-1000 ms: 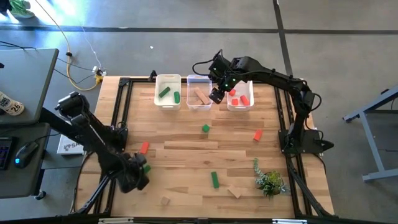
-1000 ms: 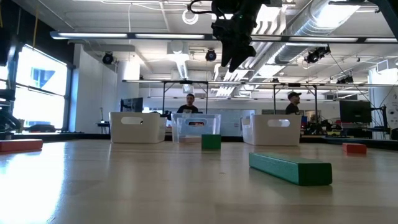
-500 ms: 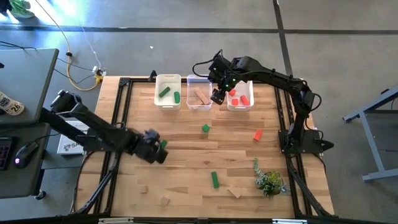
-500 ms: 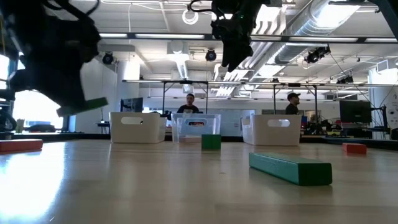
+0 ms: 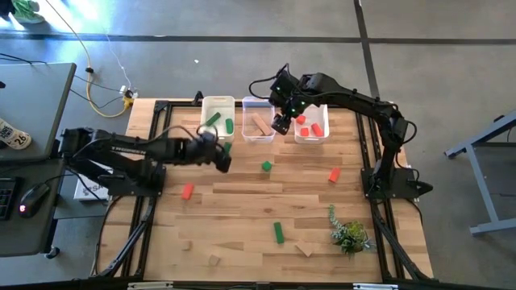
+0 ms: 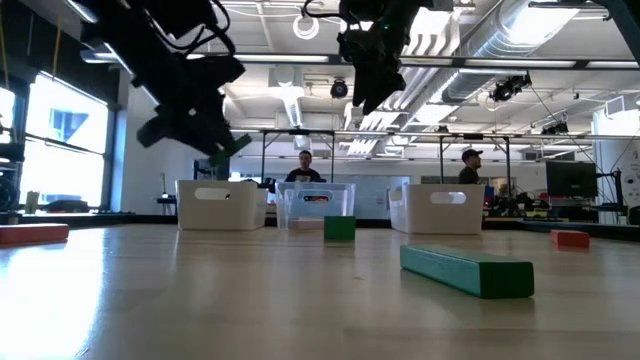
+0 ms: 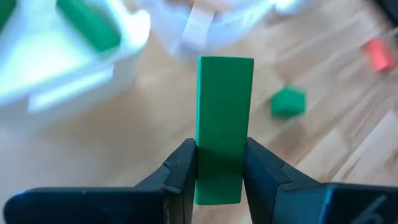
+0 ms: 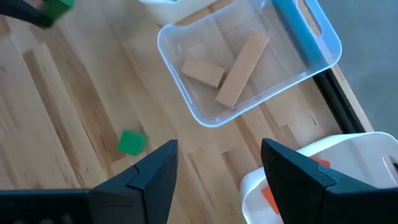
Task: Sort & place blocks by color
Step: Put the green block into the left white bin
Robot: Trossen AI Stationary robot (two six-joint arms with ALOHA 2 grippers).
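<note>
My left gripper [image 5: 216, 153] is shut on a green bar [image 7: 222, 118], above the table just in front of the white bin [image 5: 218, 118] that holds green blocks. My right gripper [image 5: 280, 122] is open and empty [image 8: 219, 152], high over the gap between the clear bin [image 5: 259, 121] with tan blocks and the white bin [image 5: 311, 125] with red blocks. A green cube [image 5: 266, 167], two red blocks [image 5: 334, 175] [image 5: 187, 191], a green bar [image 5: 278, 232] and tan blocks [image 5: 304, 249] [image 5: 214, 259] lie flat on the table. My left gripper pinches the green bar between its two fingers [image 7: 183, 168], by the two long sides at one end [image 7: 219, 180]. The rest of the bar sticks out past the fingertips. The bar is lifted clear of the table.
A leafy plant sprig [image 5: 348, 235] lies at the near right. The three bins stand in a row along the far edge. The black frame rails [image 5: 157, 153] run along the table's left and right sides. People stand in the room beyond the table [image 6: 305, 165].
My left gripper has risen from the table's near left corner and swung toward the far edge, up to the bin with green blocks. It has stayed shut on the green bar, which is now lifted well clear of the table.
</note>
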